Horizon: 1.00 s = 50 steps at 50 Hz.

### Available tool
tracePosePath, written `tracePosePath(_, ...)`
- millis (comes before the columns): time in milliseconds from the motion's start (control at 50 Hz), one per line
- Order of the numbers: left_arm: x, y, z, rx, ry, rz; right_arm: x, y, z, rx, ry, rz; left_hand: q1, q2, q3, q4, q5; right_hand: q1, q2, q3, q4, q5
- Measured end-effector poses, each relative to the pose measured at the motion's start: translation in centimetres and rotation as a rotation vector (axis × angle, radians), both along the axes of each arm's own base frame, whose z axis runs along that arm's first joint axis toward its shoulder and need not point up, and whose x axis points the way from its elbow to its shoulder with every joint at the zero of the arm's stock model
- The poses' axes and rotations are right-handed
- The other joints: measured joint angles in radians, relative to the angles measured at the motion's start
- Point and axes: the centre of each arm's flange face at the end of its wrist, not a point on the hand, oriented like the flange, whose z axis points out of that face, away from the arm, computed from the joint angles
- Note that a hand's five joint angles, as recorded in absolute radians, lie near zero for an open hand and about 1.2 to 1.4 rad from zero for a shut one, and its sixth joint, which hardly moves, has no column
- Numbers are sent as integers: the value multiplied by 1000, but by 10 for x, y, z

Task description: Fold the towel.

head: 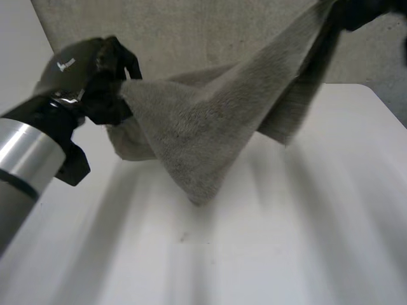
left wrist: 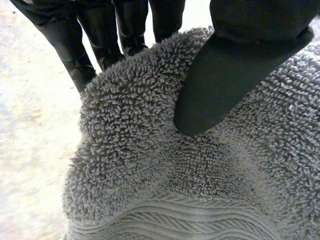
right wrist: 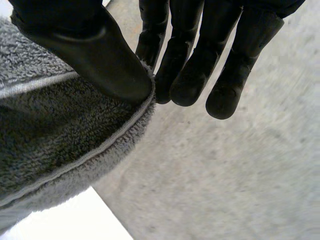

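A grey terry towel (head: pixel 203 136) hangs in the air above the white table (head: pixel 267 254), stretched between my two hands and sagging to a point in the middle. My left hand (head: pixel 105 79) holds one end at the left, raised off the table. In the left wrist view its thumb (left wrist: pixel 225 85) presses the towel (left wrist: pixel 150 165) against the fingers (left wrist: pixel 90 45) behind it. My right hand (head: pixel 356 13) grips the other end high at the far right. In the right wrist view its thumb (right wrist: pixel 95 55) pinches the towel's hemmed edge (right wrist: pixel 70 150) against the fingers (right wrist: pixel 190 75).
Beyond the table stands a speckled grey wall (head: pixel 191 32). The table's far right corner (head: pixel 369 89) sits below the right hand. The left arm (head: pixel 32 152) reaches in over the table's left side.
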Motion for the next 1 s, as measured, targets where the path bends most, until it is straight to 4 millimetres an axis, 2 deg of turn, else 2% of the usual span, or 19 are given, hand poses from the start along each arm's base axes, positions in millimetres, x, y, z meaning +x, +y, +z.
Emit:
tracePosePath(60,3,6,8,41,52,-39,-7,17,13,-11,38,6,0,0,0,0,0,0,0,0,0,0)
tracePosePath(100,5,4,7,73,71,-45,-7,22,15,4,54,17,0,0,0,0,0,0,0,0,0,0)
tracePosePath(140,6,-3,1,112,78,-38,-5,23,11,33,71,31,2,0,0,0,0,0,0,0,0,0)
tracePosePath(180,7,-17,-14,175,72,-15,-1,19,-1,90,98,52,4,0,0,0,0,0,0,0,0,0)
tracePosePath(280,5,-55,-62,322,19,32,18,-5,-49,240,186,97,4,0,0,0,0,0,0,0,0,0)
tracePosePath(320,0,-75,-90,390,-22,46,32,-18,-81,310,245,122,4,0,0,0,0,0,0,0,0,0)
tracePosePath(340,-1,-79,-96,403,-31,48,36,-21,-90,328,261,128,4,0,0,0,0,0,0,0,0,0)
tracePosePath(380,-8,-99,-124,449,-79,54,50,-33,-125,388,321,144,4,0,1,0,0,0,0,0,0,0)
tracePosePath(460,-20,-135,-159,457,-155,59,70,-54,-177,455,382,137,4,-32,-33,-40,0,0,0,0,0,0)
tracePosePath(500,-25,-150,-170,438,-182,64,77,-64,-197,472,390,120,-121,-199,-198,-180,-98,0,0,0,0,0)
tracePosePath(540,-29,-172,-178,396,-215,82,83,-77,-220,482,388,91,-514,-575,-568,-578,-515,0,0,0,0,0)
tracePosePath(580,-30,-186,-180,360,-232,105,86,-85,-233,483,376,65,-793,-838,-826,-832,-789,0,0,0,0,0)
tracePosePath(640,-29,-198,-172,318,-243,149,88,-92,-241,478,352,38,-916,-970,-972,-970,-912,0,0,0,0,0)
tracePosePath(700,-25,-196,-154,292,-245,186,87,-92,-240,471,329,24,-955,-1011,-1012,-1017,-944,0,0,0,0,0)
tracePosePath(740,-21,-186,-136,278,-244,206,84,-90,-234,464,313,17,-970,-1027,-1028,-1034,-953,0,0,0,0,0)
tracePosePath(780,-18,-171,-121,267,-242,210,82,-87,-229,458,303,14,-976,-1034,-1035,-1041,-957,0,0,0,0,0)
tracePosePath(860,-16,-129,-97,242,-236,189,73,-77,-217,442,289,8,-978,-1036,-1038,-1043,-957,0,0,0,0,0)
tracePosePath(940,-19,-86,-94,230,-238,141,66,-65,-212,434,286,6,-974,-1024,-1024,-1032,-957,0,0,0,0,0)
tracePosePath(1000,-23,-52,-103,245,-256,94,59,-53,-211,429,289,6,-951,-1000,-1001,-1008,-956,0,0,0,0,0)
